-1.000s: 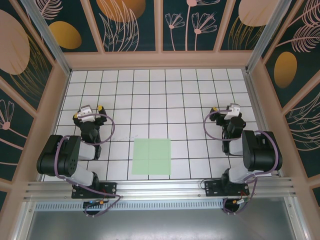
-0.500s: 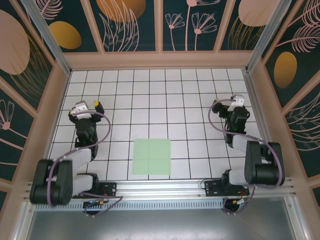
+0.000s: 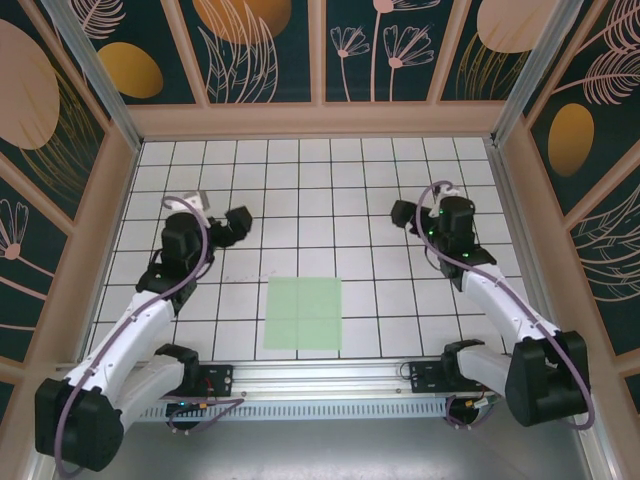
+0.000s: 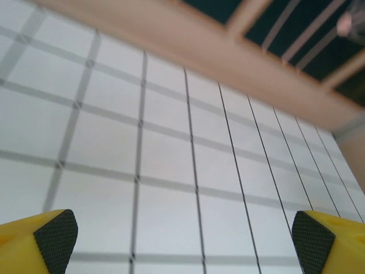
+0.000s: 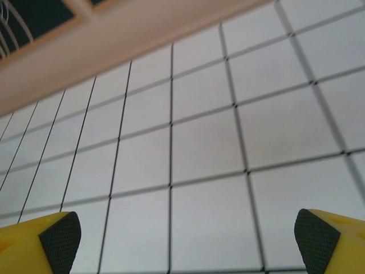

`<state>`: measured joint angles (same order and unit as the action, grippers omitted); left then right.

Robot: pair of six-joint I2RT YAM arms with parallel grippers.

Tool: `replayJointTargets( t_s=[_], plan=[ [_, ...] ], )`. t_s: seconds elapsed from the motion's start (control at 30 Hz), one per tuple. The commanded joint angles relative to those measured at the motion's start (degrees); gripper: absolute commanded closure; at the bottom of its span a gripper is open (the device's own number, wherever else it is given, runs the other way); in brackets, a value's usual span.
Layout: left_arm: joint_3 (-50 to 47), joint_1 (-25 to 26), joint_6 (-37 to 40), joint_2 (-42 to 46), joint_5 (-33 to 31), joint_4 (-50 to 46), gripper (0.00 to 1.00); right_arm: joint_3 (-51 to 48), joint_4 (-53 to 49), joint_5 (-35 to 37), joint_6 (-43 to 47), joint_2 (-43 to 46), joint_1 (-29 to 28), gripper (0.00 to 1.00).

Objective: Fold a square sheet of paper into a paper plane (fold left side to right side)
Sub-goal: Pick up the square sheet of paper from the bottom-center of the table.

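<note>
From above, the square sheet of paper point(image 3: 303, 313) lies flat on the gridded table point(image 3: 300, 180), close to its near edge and midway between the two arms. The left gripper point(image 3: 238, 222) and the right gripper point(image 3: 404, 213) hang well apart from it, turned toward each other. Over to the left wrist: fingers point(image 4: 54, 234) spread wide, released, over white tiles. And the right wrist: fingers point(image 5: 312, 237) just as wide, released too.
</note>
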<state>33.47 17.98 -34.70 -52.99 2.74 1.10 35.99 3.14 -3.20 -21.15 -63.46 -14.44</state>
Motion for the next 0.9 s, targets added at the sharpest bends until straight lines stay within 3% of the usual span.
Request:
replayJointTargets(
  t_s=[0.0, 0.27, 0.53, 0.87],
  plan=[
    [1.11, 6.46, -6.96, -0.18, 4.13, -11.68, 0.02, 0.97, -10.76, 2.62, -5.97, 1.07, -6.30, 0.01],
    [0.56, 22.55, -13.31, -7.14, 4.72, -15.15, 0.10, -3.55, -12.04, 5.43, -14.95, 0.02, -23.53, 0.04],
    [-1.19, 29.41, -16.14, -10.84, 6.88, -17.64, 0.20, -3.32, -10.33, 7.48, -19.70, -6.83, -33.72, 0.04],
    [-5.46, 35.82, -19.38, -15.91, 10.40, -12.52, 0.19, 3.96, -11.64, 11.05, -19.87, -18.90, -38.88, 0.02]
  ],
)
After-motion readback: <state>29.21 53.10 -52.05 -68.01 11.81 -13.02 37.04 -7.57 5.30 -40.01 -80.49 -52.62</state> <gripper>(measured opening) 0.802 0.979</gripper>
